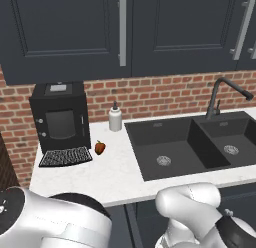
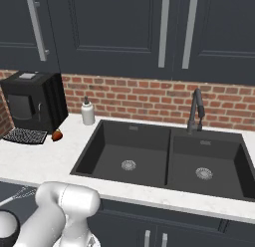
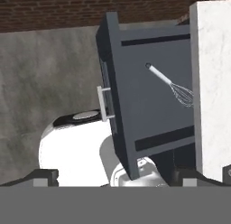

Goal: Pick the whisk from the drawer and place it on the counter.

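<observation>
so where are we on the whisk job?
Done: the drawer stands open. In hand: nothing gripped; the open gripper looks down at the whisk, which lies on the drawer floor. Left: descend, grasp it, lift it out, set it on the counter.

On the desk [image 1: 115,177], the coffee machine [image 1: 60,117] stands at the left of the left base view against the brick wall [image 1: 160,94]. A bottle [image 1: 115,117] is just right of it, and a small fruit [image 1: 100,147] in front between them. The double sink [image 1: 200,144] fills the right. In the hand view, the whisk [image 3: 173,86] lies in the open drawer [image 3: 135,105], its wire end toward the desk edge at right.
</observation>
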### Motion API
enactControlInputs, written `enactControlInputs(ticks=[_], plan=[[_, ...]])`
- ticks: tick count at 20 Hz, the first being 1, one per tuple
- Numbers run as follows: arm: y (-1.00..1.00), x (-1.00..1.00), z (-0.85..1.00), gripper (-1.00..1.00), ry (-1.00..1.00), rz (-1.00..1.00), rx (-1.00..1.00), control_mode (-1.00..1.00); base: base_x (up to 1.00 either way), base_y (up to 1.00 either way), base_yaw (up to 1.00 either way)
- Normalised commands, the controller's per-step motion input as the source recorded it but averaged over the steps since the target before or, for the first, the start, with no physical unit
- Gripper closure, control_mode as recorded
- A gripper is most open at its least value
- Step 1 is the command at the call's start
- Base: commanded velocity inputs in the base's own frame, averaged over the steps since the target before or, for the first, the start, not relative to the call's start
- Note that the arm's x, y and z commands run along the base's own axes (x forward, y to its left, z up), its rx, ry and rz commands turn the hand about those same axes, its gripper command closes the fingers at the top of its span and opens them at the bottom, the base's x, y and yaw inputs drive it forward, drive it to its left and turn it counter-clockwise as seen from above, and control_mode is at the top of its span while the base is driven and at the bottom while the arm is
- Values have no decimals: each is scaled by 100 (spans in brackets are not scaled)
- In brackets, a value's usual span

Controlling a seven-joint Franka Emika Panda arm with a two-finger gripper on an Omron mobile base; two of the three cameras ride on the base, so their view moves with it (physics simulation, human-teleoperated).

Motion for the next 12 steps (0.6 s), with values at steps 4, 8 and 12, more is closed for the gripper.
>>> enactControlInputs(ticks=[4,8,12], plan=[[-77,54,-77,-100,16,0,-6,-100,0,0,0],[-80,46,-89,-100,27,0,-9,-100,0,0,0],[-46,25,-94,-100,28,0,-15,-100,0,0,0]])
